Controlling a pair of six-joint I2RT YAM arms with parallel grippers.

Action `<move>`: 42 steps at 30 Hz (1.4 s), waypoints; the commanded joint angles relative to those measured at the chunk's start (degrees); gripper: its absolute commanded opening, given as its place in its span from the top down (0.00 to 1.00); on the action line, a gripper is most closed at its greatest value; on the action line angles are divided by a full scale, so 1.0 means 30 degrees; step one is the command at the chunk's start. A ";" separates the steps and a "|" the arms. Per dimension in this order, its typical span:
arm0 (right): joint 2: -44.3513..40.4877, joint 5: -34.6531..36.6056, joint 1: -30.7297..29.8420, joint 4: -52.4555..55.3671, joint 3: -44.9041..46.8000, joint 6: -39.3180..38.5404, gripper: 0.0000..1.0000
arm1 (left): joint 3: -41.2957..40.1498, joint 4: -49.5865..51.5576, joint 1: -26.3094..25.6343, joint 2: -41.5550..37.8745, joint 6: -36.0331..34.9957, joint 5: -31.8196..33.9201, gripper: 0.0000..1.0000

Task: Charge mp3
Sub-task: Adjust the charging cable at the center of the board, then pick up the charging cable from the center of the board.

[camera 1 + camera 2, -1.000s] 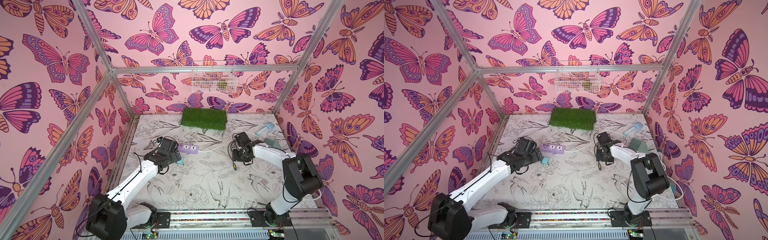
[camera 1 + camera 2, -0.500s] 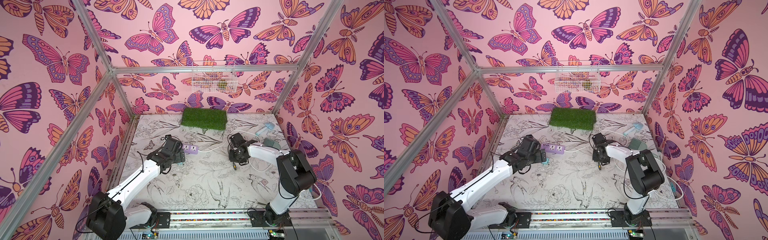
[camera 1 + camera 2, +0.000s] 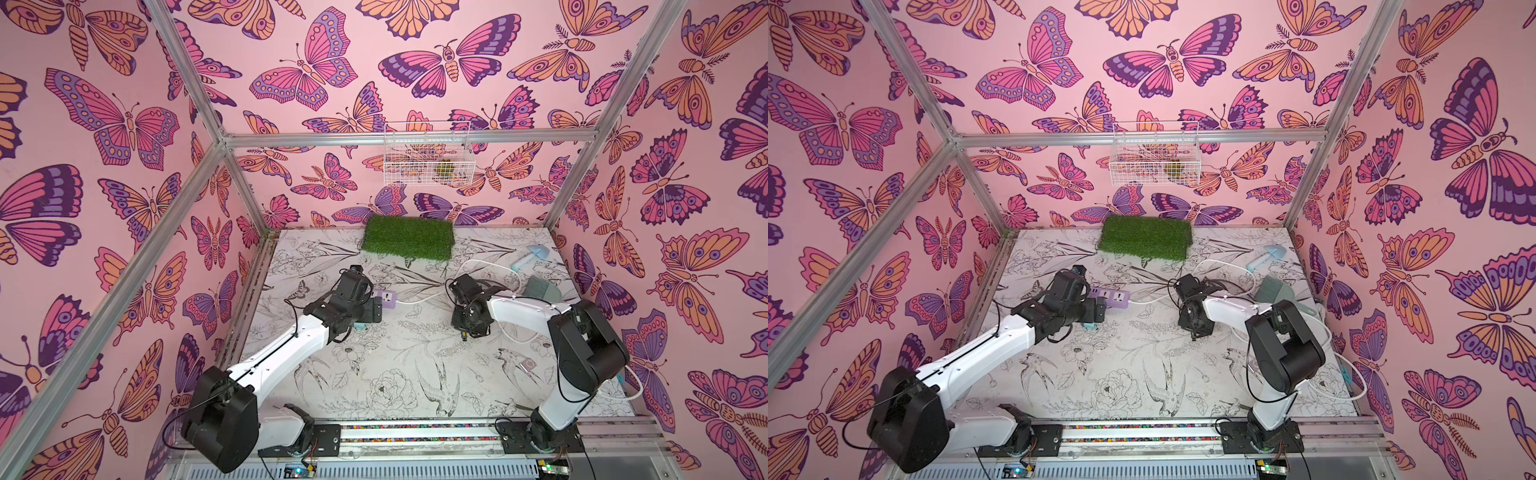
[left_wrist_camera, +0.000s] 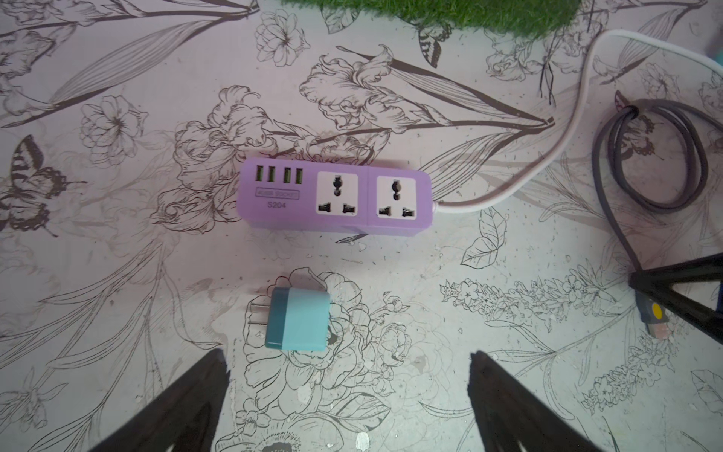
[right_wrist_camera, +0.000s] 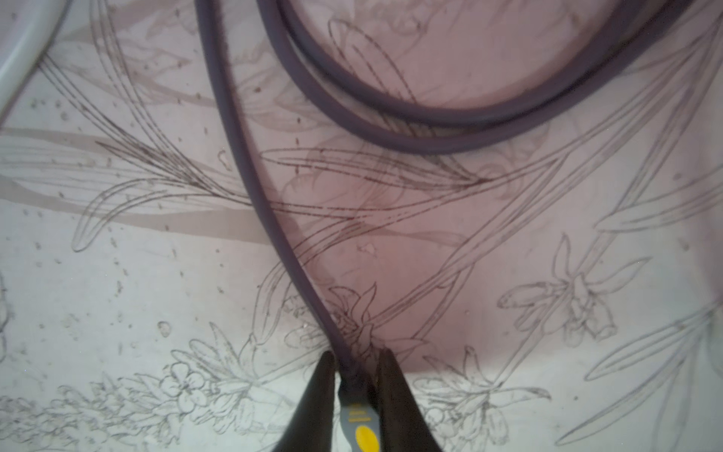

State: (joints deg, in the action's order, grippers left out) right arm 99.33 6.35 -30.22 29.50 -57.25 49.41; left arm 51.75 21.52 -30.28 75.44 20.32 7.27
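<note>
A purple power strip lies on the floral table, and a teal wall adapter lies on its side just in front of it. My left gripper hangs open above the table beside the adapter, touching nothing. In both top views it sits next to the strip. My right gripper is shut on the grey plug with a yellow dot at the end of a dark coiled cable. A small pale square thing with a reddish ring, possibly the mp3, lies near the right arm.
A green grass mat lies at the back, under a white wire basket on the wall. The strip's white cord loops to the right. A pale blue mushroom-shaped item and a grey-green brush lie at the back right.
The right gripper's jaws have closed onto the cable plug. The left arm has swung to the right, over the adapter and nearer the power strip, staying open.
</note>
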 commanded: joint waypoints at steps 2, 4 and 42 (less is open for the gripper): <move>0.0306 -0.0541 -0.0829 0.0249 0.0021 0.3465 0.74 | 0.0329 -0.1292 -0.0492 0.0478 -0.1219 -0.1274 0.04; 0.0536 -0.0524 -0.1051 0.0343 -0.0201 0.4332 0.70 | 0.0329 -0.1594 -0.0732 0.0756 -0.1352 -0.1604 0.05; -0.6813 -0.2397 1.0080 0.2874 0.0773 -0.4367 0.43 | 0.9743 -0.3123 -1.0610 1.4492 0.6904 0.2132 0.36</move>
State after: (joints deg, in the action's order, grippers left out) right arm 80.16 0.32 -0.60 38.30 -55.57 37.65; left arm 79.15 9.13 -61.41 117.25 38.09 8.88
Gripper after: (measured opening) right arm 0.578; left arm 0.642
